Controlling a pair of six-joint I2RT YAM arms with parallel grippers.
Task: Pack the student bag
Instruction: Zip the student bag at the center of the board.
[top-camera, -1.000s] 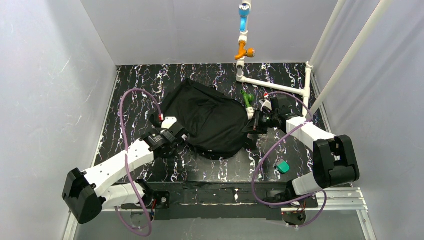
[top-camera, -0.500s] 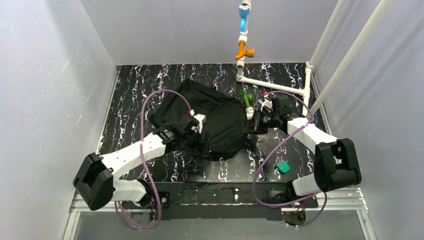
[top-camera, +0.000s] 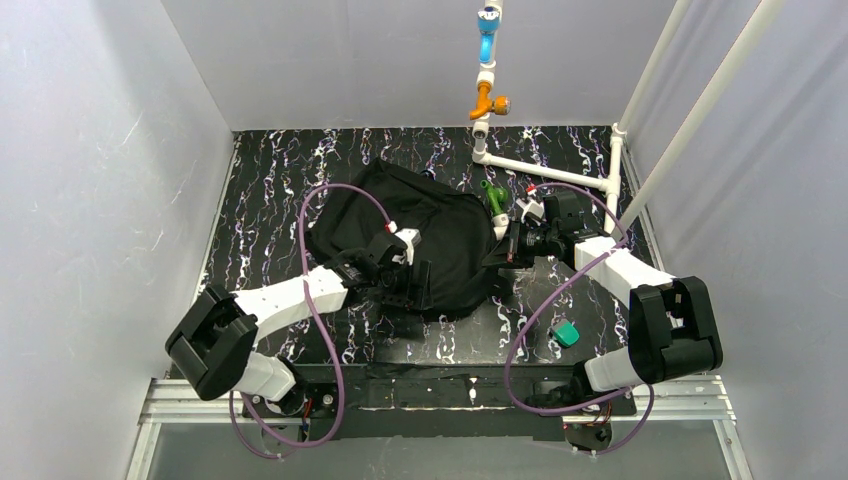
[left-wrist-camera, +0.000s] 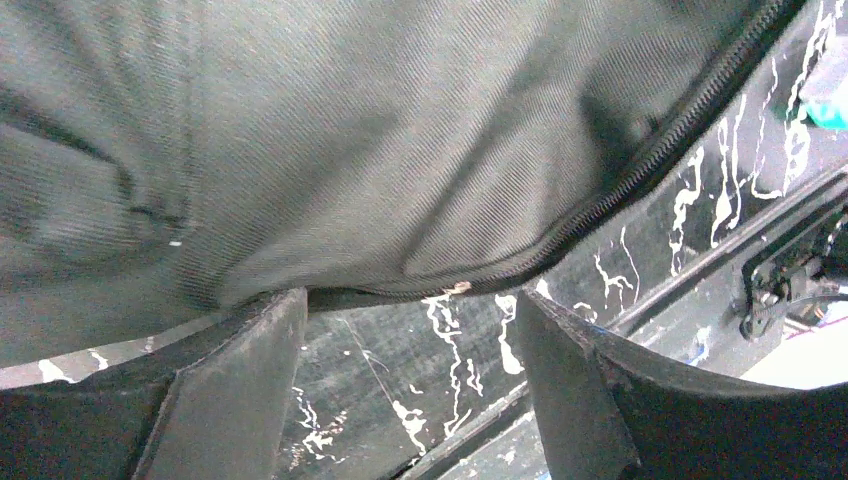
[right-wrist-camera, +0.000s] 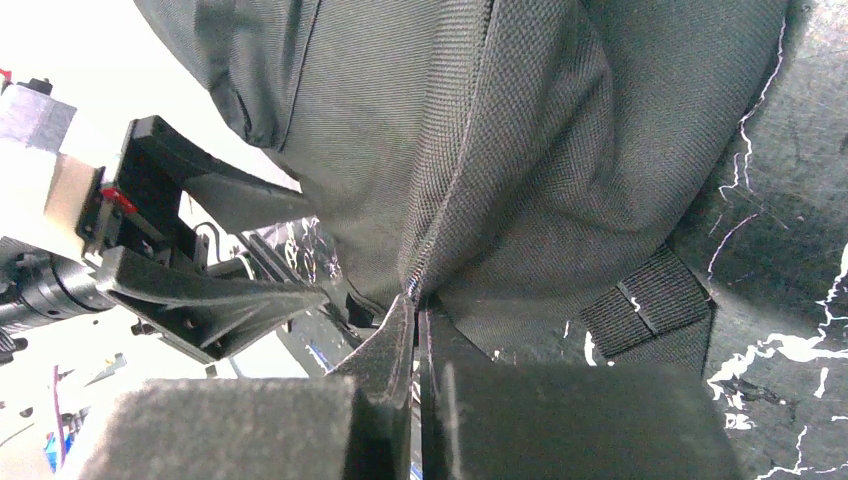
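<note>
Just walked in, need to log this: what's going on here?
Two robot arms are working on a black student bag lying on the table. The right gripper is shut on a fold of fabric at the bag's right edge. The left gripper is open at the near edge, the zipper just ahead of its spread jaws, gripping nothing. A small green item sits on the table outside the bag.

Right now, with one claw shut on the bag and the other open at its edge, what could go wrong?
The right claw pinches only a thin fold of the bag; a pull may slip it free. The left claw stands open at the zipper edge; closing there might catch both layers and keep the bag shut.
</note>
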